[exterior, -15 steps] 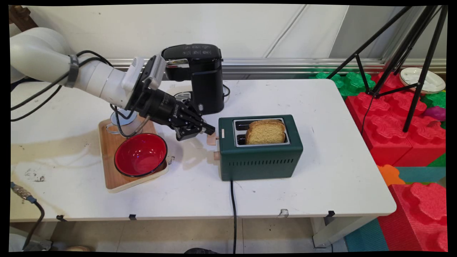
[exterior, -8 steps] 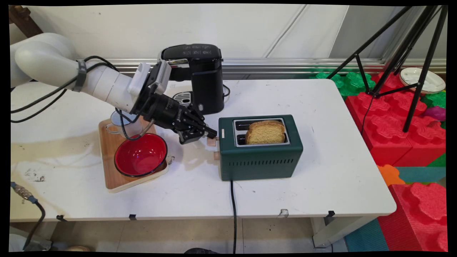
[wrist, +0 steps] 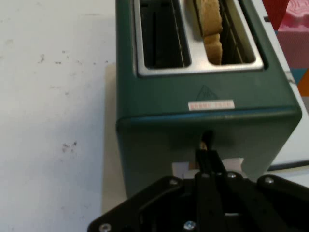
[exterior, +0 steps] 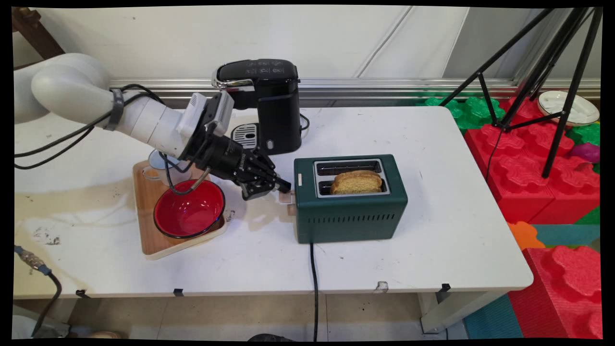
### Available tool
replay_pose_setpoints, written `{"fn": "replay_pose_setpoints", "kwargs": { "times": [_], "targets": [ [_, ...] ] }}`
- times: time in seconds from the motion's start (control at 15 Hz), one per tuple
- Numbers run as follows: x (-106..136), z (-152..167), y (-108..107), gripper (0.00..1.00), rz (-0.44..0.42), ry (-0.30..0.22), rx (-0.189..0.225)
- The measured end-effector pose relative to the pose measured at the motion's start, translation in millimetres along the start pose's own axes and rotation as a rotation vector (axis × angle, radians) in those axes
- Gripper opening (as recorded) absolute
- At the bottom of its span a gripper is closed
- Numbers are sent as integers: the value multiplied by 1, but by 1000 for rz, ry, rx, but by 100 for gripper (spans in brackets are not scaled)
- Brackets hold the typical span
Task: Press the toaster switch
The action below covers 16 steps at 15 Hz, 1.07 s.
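Observation:
A dark green toaster (exterior: pixel 350 214) stands mid-table with a slice of bread (exterior: pixel 356 181) sunk partway into its near slot; the far slot is empty. My gripper (exterior: pixel 285 185) is shut, its fingertips together and pressing on top of the pale lever (exterior: pixel 288 196) at the toaster's left end. In the hand view the joined fingers (wrist: pixel 206 157) lie over the lever (wrist: pixel 233 164), against the slit in the end of the toaster (wrist: pixel 159 121). The bread (wrist: pixel 212 29) shows in the right-hand slot there.
A black coffee machine (exterior: pixel 269 105) stands behind the gripper. Left of it a wooden tray (exterior: pixel 153 242) holds a red bowl (exterior: pixel 189 207) and a white mug (exterior: pixel 157 163). The toaster's cord (exterior: pixel 313 288) runs off the front edge. A tripod (exterior: pixel 552 72) and foam blocks (exterior: pixel 528 168) stand at right.
The gripper has moved down with the lever beneath its tips. The bread has sunk from standing well above the slot to a lower height, still above the toaster's top.

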Motion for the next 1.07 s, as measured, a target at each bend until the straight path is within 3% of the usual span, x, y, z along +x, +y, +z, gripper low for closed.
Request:
{"fn": "replay_pose_setpoints", "kwargs": {
  "times": [1.07],
  "targets": [
    [-17, 15, -4, 0, 16, -20, -4]
  ]
}}
